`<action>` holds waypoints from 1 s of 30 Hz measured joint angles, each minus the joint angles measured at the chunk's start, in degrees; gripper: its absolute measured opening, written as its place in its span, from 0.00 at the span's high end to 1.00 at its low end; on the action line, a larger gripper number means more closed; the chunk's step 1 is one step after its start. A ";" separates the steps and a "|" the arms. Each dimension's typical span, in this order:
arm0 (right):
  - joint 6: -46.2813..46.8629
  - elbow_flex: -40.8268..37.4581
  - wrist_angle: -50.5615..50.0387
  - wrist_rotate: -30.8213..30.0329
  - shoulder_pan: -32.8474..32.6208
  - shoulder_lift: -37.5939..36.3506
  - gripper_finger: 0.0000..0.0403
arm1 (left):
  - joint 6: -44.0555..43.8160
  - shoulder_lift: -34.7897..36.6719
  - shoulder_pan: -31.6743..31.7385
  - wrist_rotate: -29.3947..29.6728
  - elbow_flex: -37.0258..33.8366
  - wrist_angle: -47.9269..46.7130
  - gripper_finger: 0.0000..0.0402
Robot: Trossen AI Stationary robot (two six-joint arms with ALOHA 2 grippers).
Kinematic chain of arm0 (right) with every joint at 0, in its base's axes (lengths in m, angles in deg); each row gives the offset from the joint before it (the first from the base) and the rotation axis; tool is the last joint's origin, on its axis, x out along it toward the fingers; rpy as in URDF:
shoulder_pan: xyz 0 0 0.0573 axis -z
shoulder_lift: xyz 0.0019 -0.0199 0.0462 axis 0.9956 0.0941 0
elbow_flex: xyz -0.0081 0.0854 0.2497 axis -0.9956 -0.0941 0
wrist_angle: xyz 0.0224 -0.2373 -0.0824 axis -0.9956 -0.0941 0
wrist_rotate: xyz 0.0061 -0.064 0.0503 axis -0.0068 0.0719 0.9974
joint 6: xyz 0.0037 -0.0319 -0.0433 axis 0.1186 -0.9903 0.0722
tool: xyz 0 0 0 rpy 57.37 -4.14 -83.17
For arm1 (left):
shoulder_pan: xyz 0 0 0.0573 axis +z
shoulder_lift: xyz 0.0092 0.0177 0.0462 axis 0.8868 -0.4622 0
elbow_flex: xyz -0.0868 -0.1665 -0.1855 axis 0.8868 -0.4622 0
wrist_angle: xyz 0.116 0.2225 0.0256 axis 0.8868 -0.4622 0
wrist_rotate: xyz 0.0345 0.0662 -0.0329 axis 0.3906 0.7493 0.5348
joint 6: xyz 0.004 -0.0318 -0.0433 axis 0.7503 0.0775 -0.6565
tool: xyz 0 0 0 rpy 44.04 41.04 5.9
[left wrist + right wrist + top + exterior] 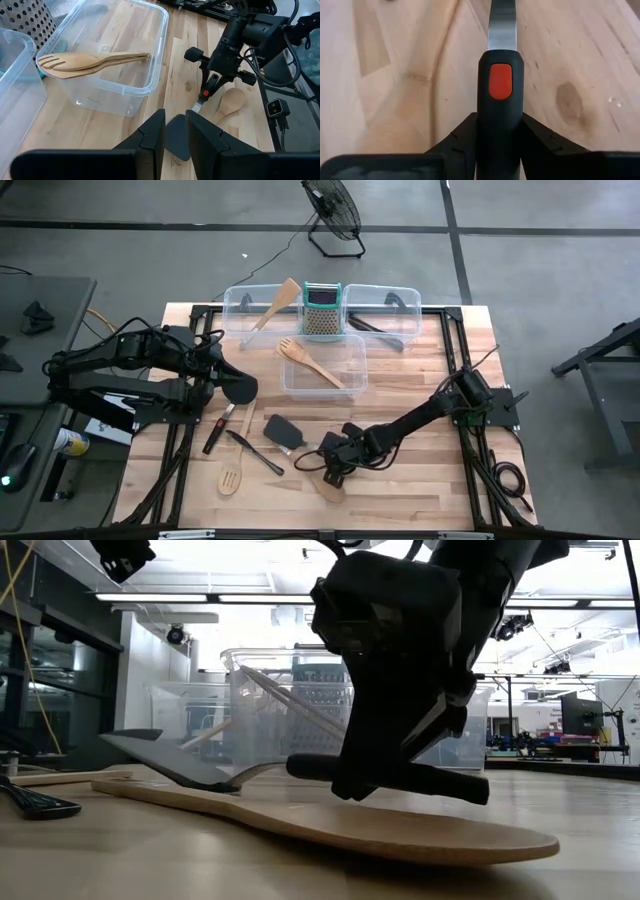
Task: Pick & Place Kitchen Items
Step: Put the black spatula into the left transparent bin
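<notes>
Near the front middle of the table, the right gripper (335,463) is down at the board with its two fingers (465,135) pressed against the sides of a black handle with a red button (500,82), so it is pinching that tool. From the handle a flat steel neck (501,22) runs forward to a black turner head (282,430) lying on the wood. Under and just beside this gripper lies a light wooden spoon (330,825), flat on the table, its bowl (231,101) showing past the gripper in the left wrist view.

Further left, the left gripper (218,372) hangs above the table's left half, holding nothing; its fingers (150,140) are slightly apart with nothing between them.

On the board between the two arms lie a slotted wooden spoon (231,476), a long black tool (253,452) and a black-and-red handled tool (217,430), near one another.

Behind them stands a clear bin (352,350) with a wooden fork and spoon (312,362) inside. At the back edge, a second clear bin (240,310) holds a wooden spatula (278,302) leaning on its wall, a teal-topped grater (322,312) stands beside it, and a third clear bin (398,305) sits to the right of the grater
</notes>
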 joint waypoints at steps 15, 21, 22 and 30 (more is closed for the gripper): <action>-0.16 0.00 0.17 -1.76 0.04 -0.96 0.75 | -0.41 0.00 0.00 -0.09 0.02 0.00 0.82; -0.12 0.00 0.13 -1.55 0.07 -0.96 0.75 | -0.41 0.00 0.00 -0.13 0.02 0.00 0.82; -0.18 0.00 0.09 -1.50 0.07 -0.96 0.75 | -0.41 0.00 0.00 -0.13 0.02 0.00 0.82; -0.38 0.00 1.02 -1.44 0.07 -0.96 0.75 | -0.41 0.00 0.01 -0.13 0.02 0.00 0.82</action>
